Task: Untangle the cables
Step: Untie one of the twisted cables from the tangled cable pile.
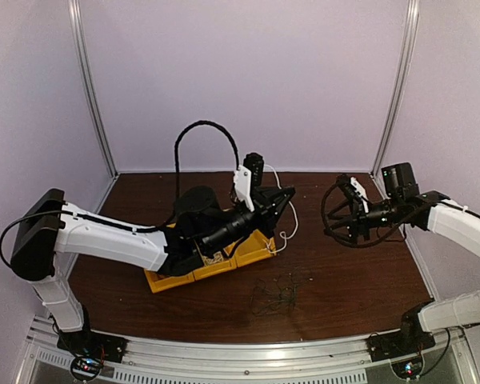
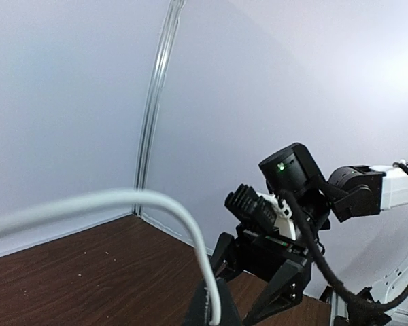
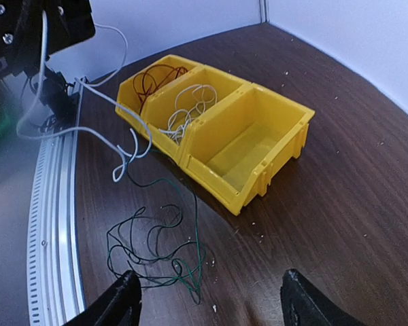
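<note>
Gripping white cable (image 2: 109,200), left end effector (image 2: 213,311) seemingly clamped; right end effector (image 3: 211,303) apart

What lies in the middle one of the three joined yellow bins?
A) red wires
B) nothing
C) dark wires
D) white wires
D: the right wrist view shows white wires coiled in the middle of the yellow bins, red wires in the end bin beyond it, and nothing in the end bin nearest the camera.

The top view looks down from behind over the whole tabletop (image 1: 360,272). Left wrist faces level toward the right arm (image 2: 357,190); right wrist looks closely down on the yellow bins (image 3: 279,153), left of centre from above.
</note>
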You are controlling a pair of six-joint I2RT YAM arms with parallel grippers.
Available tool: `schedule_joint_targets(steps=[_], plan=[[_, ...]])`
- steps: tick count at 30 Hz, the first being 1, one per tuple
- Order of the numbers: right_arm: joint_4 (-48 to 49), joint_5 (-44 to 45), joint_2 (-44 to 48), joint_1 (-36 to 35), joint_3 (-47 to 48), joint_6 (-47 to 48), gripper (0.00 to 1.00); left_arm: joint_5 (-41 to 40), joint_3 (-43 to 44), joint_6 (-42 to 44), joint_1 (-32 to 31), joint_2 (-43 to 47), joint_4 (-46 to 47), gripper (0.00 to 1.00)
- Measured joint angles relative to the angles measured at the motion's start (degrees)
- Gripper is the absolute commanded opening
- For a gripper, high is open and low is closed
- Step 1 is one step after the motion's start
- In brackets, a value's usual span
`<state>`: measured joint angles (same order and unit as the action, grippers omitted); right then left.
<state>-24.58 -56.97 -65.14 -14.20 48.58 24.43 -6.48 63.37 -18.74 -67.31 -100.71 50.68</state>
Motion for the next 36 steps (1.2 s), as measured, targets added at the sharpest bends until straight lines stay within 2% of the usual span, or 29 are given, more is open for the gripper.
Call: schedule_joint_targets(steps=[12, 20, 21, 26, 29, 36], plan=[[-3.8, 4.6, -22.6, -11.2, 2.3, 7.5, 0.66, -2.7, -5.0, -1.3, 0.0, 3.1, -1.3, 0.0], [-4.5, 5.6, -28.8, -12.5, 4.8, 8.1, 0.59, -3.5, -7.0, -1.6, 0.0, 4.7, -1.1, 0.0], [-4.5, 5.6, -29.8, -12.5, 5.5, 8.2, 0.55, -3.6, -7.0, -1.6, 0.0, 4.7, -1.1, 0.0], [-5.1, 5.5, -35.0, -12.6, 8.2, 9.4, 0.13, -3.8, -7.1, -1.6, 0.0, 4.7, -1.1, 0.0], [-6.5, 5.5, -37.7, -12.8, 8.6, 9.8, 0.0, -4.1, -7.5, -1.6, 0.0, 5.1, -1.2, 0.0], [-8.6, 5.7, -39.2, -10.1, 9.3, 9.9, 0.0, -4.9, -7.9, -0.6, 0.0, 7.5, -2.9, 0.0]])
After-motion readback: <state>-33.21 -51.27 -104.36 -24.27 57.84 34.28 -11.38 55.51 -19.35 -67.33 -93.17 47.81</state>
